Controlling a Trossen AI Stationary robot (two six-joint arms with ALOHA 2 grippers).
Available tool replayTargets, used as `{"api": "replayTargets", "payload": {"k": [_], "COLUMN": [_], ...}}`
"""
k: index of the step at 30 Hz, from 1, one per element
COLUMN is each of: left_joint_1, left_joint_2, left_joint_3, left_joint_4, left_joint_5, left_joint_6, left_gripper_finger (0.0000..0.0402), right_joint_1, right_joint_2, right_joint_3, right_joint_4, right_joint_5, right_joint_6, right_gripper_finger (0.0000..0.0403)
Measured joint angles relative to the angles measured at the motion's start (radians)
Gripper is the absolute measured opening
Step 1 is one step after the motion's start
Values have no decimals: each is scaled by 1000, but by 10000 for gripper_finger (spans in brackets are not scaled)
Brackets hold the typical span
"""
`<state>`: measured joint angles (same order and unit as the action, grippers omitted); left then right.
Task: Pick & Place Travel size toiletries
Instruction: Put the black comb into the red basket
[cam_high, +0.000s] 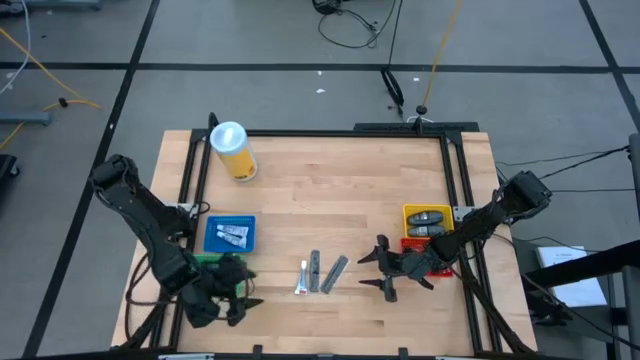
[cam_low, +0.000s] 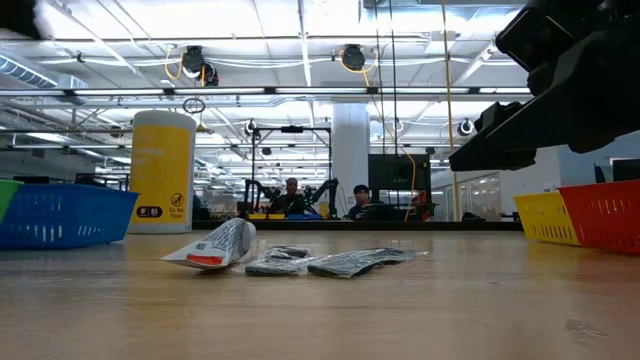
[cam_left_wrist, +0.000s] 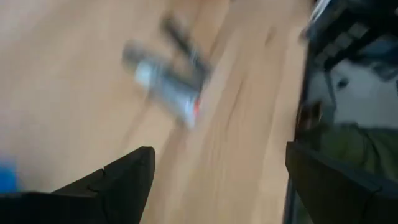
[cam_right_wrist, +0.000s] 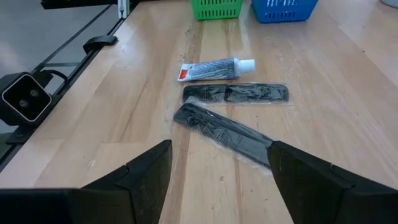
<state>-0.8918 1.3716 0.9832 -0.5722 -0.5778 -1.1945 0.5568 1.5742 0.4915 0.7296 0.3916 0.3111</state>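
I looked down at the wooden table (cam_high: 320, 200) from above. Three small toiletries lay close together near the front middle. One was a little white tube (cam_high: 302, 279) with a red end. Just beside it was a dark comb in a clear wrapper (cam_high: 316, 270). Next to that lay a second wrapped comb (cam_high: 334, 273), tilted a bit. From the right wrist camera I saw them better: the tube (cam_right_wrist: 215, 68) was farthest, the first comb (cam_right_wrist: 236, 93) was in the middle, and the tilted comb (cam_right_wrist: 221, 131) was nearest to that arm.

My right gripper (cam_high: 383, 270) hung just to the right of the three things. Its fingers (cam_right_wrist: 140, 176) were spread wide and held nothing. It was not touching any of them.

My left gripper (cam_high: 238, 290) was raised at the front left, near the green bin (cam_high: 207, 261). Its fingers (cam_left_wrist: 121, 180) were spread wide too, with nothing between them. Its camera saw the tube (cam_left_wrist: 165, 90) as a blur.

The blue bin (cam_high: 230, 235) had two white tubes (cam_high: 233, 235) lying in it. The yellow bin (cam_high: 428, 221) held dark oval pieces (cam_high: 430, 222). The red bin (cam_high: 418, 248) sat just in front of it, partly under the right arm. A big yellow can with a white lid (cam_high: 233, 150) stood at the back left.
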Motion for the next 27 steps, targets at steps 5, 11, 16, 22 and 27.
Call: {"api": "replayTargets", "payload": {"k": [5,11,16,22,27], "left_joint_1": [103,263,364,386,337], "left_joint_2": [60,202,356,475,544], "left_joint_3": [0,0,-1,10,39], "left_joint_4": [253,435,658,1005,1076], "left_joint_5": [-181,-232,-146,244,305], "left_joint_6": [367,513,661,886,940], "left_gripper_finger": [353,353,353,353,353], "right_joint_1": [1,0,-22,-78,-144], "right_joint_2": [3,38,114,167,168], "right_joint_3": [0,18,121,188,187], "right_joint_4": [1,6,-5,-138,-197], "right_joint_5": [-2,-80,-186,-261,-283], "right_joint_6": [15,12,19,-15,19], "right_gripper_finger": [256,256,256,256,256]}}
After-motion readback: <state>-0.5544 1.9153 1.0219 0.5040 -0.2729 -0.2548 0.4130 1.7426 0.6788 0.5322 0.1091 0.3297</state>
